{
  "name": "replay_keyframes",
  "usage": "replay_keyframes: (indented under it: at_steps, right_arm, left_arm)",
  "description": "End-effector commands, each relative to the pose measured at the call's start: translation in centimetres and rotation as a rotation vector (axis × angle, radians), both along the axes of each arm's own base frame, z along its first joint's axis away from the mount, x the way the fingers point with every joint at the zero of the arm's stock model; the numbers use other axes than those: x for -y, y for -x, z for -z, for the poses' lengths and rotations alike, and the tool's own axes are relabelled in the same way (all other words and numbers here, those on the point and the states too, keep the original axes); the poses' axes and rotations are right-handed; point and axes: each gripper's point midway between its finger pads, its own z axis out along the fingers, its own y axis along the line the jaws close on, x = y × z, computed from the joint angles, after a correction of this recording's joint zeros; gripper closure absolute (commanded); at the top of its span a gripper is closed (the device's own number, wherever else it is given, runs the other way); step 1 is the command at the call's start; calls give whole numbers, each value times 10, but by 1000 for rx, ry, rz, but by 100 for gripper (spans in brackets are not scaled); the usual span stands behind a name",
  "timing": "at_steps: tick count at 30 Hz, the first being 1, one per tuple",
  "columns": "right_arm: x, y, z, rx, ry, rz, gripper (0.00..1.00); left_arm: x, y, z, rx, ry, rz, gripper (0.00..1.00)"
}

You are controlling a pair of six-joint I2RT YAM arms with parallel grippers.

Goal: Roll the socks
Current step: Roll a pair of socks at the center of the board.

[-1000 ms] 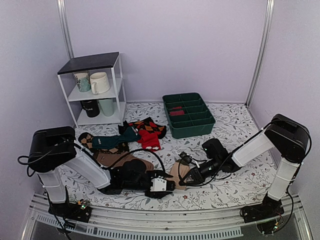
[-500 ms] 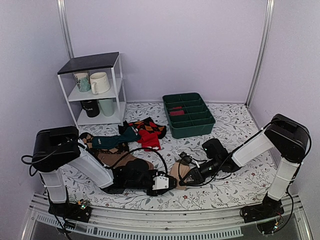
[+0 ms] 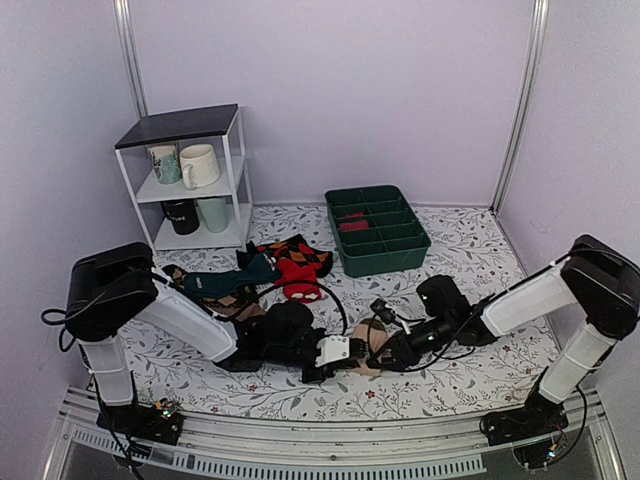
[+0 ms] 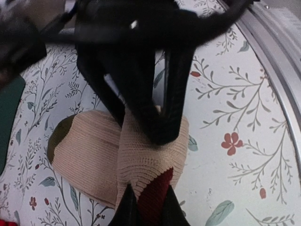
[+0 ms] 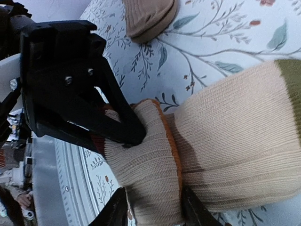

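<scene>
The socks [image 4: 89, 160] lie bunched near the middle of the table's [image 3: 480, 300] near edge, just inside the metal rail [image 3: 330, 440], with maroon showing in the beige knit. The left gripper [image 4: 146, 207] pinches a beige fold. The right gripper [image 5: 154, 209] stands narrow astride the same fold; whether it presses cannot be told. Bare floral cloth runs to the right edge. Other socks [image 3: 295, 262] crowd the left half. A green tray [image 3: 385, 263] sits toward the far edge, and a white shelf [image 3: 180, 126] fills the far-left corner. The print on a mug [image 3: 165, 162] there is too small to read.
</scene>
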Motion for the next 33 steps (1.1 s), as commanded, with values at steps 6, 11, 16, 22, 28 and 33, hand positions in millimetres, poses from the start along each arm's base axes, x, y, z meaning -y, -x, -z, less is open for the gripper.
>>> replay_keyframes:
  at_steps: [6,11,16,22,28,33]
  right_arm:
    - [36,-11,-83,603,-185,169,43]
    - [31,31,-83,813,-230,45,40]
    - [26,36,-63,916,-118,36,38]
    - [21,21,-57,1056,4,72,37]
    - [16,21,-43,1071,45,20,37]
    - [10,16,-33,1088,90,-1,37]
  left_arm:
    - [-43,34,79,-515,-342,-74,100]
    - [-51,37,89,-618,-384,-112,100]
    - [-55,37,93,-631,-400,-126,100]
    - [-56,37,96,-635,-412,-127,100]
    - [-55,36,96,-636,-410,-126,100]
    - [-56,37,99,-641,-414,-122,100]
